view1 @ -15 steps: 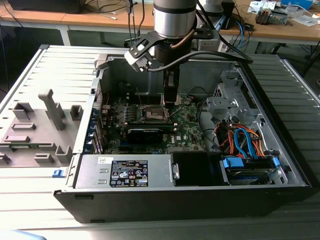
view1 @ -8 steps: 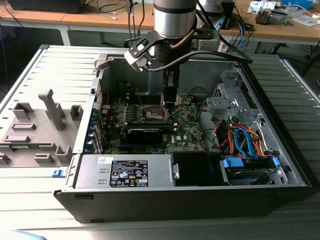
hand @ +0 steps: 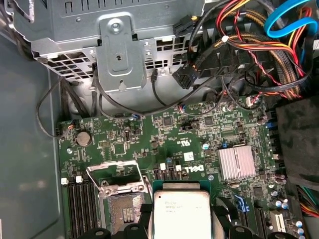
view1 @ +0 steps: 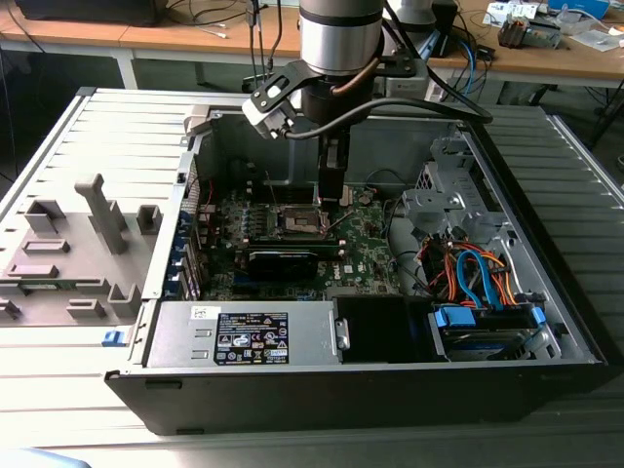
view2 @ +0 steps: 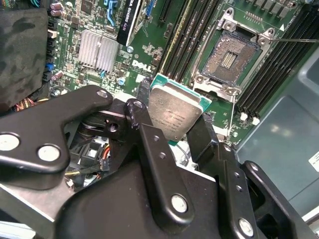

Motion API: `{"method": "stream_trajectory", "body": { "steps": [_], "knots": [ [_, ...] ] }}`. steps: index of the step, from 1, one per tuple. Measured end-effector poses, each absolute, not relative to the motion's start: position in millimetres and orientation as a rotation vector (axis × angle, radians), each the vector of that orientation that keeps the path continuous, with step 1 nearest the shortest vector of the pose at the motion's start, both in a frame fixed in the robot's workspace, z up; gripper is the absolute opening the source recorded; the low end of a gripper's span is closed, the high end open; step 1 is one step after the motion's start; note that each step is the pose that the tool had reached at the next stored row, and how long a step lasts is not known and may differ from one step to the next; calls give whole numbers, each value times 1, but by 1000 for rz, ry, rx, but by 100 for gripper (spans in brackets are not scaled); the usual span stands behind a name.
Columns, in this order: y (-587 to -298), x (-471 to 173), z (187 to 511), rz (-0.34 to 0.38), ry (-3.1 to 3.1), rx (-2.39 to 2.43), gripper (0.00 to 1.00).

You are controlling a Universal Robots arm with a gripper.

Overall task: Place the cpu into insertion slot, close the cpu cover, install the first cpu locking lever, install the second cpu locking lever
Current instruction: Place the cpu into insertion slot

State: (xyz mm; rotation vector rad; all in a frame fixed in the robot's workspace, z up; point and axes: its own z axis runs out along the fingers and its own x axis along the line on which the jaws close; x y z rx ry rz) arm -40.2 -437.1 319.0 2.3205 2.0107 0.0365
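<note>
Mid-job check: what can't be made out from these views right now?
Underside of the small silvery-grey square cpu, clamped in the black gripper: both wrist views, faces away.
Dark-centred square insertion slot: first wrist view, partly cut off by the picture edge.
Height of cpu over slot: exterior view, arm blocks it.

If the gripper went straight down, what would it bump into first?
Probably the green board right beside the insertion slot, not the slot itself. The cpu that the gripper holds would touch first. Depth is hard to judge.
</note>
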Motion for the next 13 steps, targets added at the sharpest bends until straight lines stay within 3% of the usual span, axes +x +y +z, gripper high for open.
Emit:
{"method": "stream_trajectory", "body": {
  "steps": [13],
  "knots": [
    [-437,-40,319,34,1984,2342,55]
  ]
}}
